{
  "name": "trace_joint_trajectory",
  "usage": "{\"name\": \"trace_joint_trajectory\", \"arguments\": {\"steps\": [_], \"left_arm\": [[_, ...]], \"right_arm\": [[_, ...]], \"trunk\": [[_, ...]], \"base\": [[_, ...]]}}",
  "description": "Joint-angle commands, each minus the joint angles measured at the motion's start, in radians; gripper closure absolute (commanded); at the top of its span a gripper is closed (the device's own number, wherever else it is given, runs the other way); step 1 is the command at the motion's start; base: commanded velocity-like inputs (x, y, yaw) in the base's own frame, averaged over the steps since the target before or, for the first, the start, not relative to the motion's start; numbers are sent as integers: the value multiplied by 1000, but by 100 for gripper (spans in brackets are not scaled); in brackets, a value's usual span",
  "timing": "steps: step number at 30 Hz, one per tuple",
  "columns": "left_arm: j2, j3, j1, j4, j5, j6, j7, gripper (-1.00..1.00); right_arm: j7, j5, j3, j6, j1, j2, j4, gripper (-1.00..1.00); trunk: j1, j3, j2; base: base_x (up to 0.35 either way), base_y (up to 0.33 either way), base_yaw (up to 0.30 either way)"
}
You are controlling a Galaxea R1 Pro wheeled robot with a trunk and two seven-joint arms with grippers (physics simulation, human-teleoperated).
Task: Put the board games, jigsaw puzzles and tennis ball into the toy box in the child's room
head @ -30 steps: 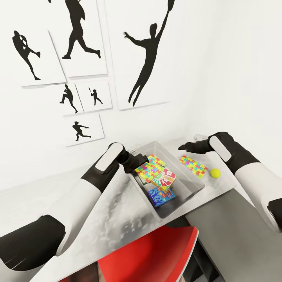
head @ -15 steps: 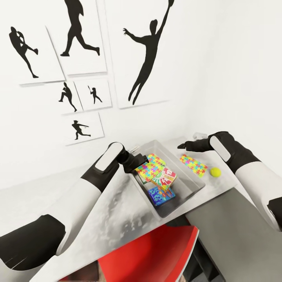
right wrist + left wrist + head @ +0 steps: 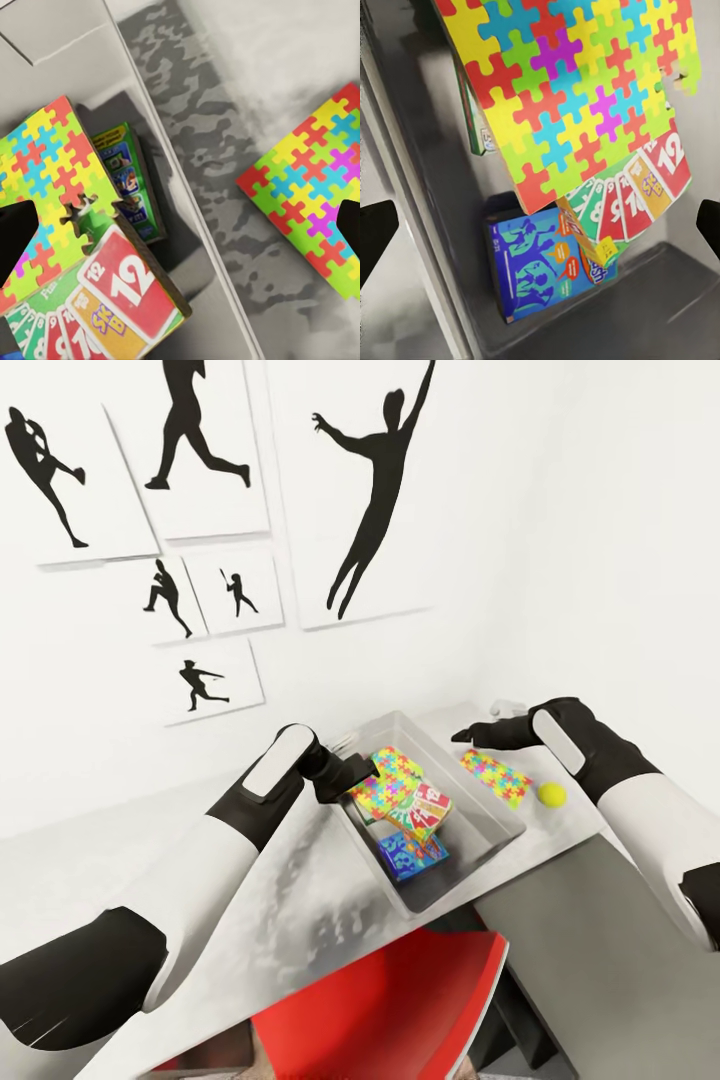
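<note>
The grey toy box stands on the table. A jigsaw puzzle leans inside it over a number-card board game and a blue board game; a green one stands behind. My left gripper hangs open at the box's left rim, over these toys. On the table right of the box lies the second jigsaw puzzle, then the tennis ball. My right gripper is open above the box's rim, beside that puzzle.
A red chair is tucked under the table's near edge. The white wall with black sports silhouettes rises just behind the table. A dark grey panel drops away at the table's right end.
The whole picture has shifted a little, so the camera moved. Arms, box and toys keep nearly the same places relative to each other.
</note>
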Motion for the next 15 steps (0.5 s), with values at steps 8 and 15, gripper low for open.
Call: {"name": "trace_joint_trajectory", "arguments": {"steps": [8, 15], "left_arm": [[0, 0, -1, 20, 6, 4, 16, -100], [0, 5, -4, 28, 9, 17, 56, -100]], "right_arm": [[13, 11, 7, 0, 2, 3, 0, -100], [17, 12, 8, -2, 6, 5, 1, -100]], "trunk": [[1, -15, -2], [1, -26, -2]], "base": [[0, 0, 0], [0, 0, 0]]}}
